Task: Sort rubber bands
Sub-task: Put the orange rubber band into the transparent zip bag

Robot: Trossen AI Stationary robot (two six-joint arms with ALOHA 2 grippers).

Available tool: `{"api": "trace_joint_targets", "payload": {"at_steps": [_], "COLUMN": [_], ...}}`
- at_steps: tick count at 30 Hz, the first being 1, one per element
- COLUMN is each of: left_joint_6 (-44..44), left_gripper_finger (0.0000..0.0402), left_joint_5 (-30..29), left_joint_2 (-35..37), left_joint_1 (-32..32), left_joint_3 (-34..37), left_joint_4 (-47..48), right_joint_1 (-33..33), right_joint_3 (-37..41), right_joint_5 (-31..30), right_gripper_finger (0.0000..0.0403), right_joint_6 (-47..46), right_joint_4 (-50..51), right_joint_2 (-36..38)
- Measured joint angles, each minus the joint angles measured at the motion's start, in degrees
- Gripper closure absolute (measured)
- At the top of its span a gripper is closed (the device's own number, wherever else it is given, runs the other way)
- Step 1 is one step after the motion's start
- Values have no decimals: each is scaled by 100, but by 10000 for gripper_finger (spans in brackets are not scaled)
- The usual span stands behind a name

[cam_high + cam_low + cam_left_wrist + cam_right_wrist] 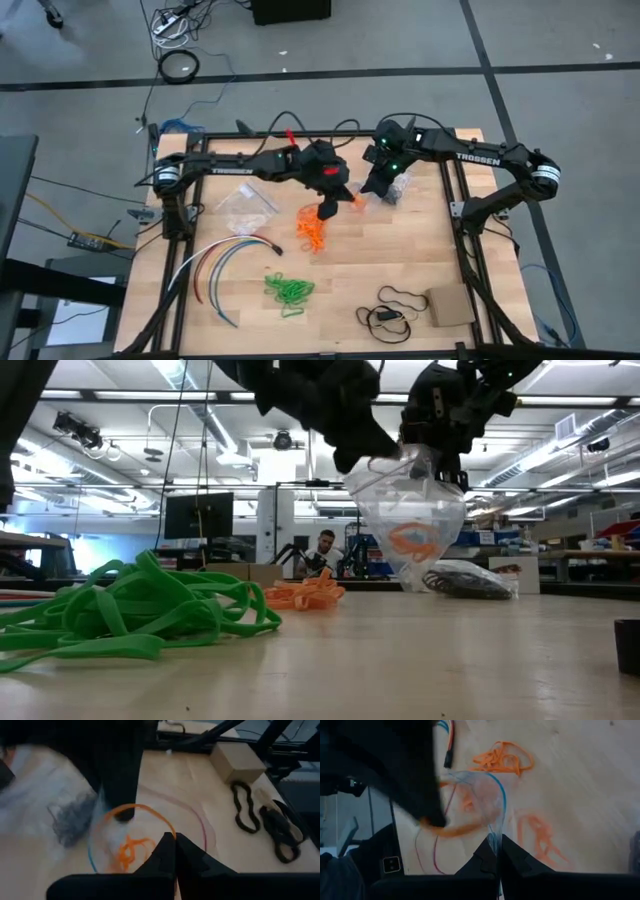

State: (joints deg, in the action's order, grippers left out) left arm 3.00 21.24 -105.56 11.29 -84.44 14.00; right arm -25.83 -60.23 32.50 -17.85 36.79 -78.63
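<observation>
on table, one orange heap [314,231], one green heap [289,290], two plastic bags [246,207]

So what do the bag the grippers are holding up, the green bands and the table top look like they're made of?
Bag: thin clear plastic film, glossy and creased; orange bands show through it.
Green bands: flat strips, likely rubber, matte, lying in limp loops.
Table top: pale wood, probably plywood, with visible grain and a dull finish.
</observation>
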Motion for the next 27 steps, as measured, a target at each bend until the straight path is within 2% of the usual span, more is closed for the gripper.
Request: {"api": "trace_joint_targets", "payload": {"at_steps": [3, 5, 8, 12, 16, 22, 27], "left_joint_6": [-222, -220, -222, -151, 195, 741, 1147], "left_gripper_finger": [387, 364, 307, 227, 178, 165, 175], "left_joint_5": [30, 18, -15, -259, -611, -1294, -1411], "left_joint_2": [-17, 13, 29, 42, 46, 53, 86], "left_joint_1": [8, 2, 6, 9, 6, 8, 8], "left_joint_3": [0, 0, -109, -490, -857, -1277, -1247], "left_joint_4": [-11, 88, 173, 795, 1575, 2908, 4248], "right_joint_1": [22, 22, 20, 20, 16, 14, 15], "right_joint_3": [0, 0, 0, 0, 0, 0, 0], "right_joint_5": [-4, -6, -6, -4, -4, -3, -1], "right_gripper_finger": [403, 403, 403, 403, 403, 403, 403], "right_joint_6": [0, 0, 0, 0, 2, 0, 18], "right_joint_4": [-59, -108, -112, -111, -113, -70, 0], "right_joint_2": [0, 0, 0, 0, 0, 0, 0]}}
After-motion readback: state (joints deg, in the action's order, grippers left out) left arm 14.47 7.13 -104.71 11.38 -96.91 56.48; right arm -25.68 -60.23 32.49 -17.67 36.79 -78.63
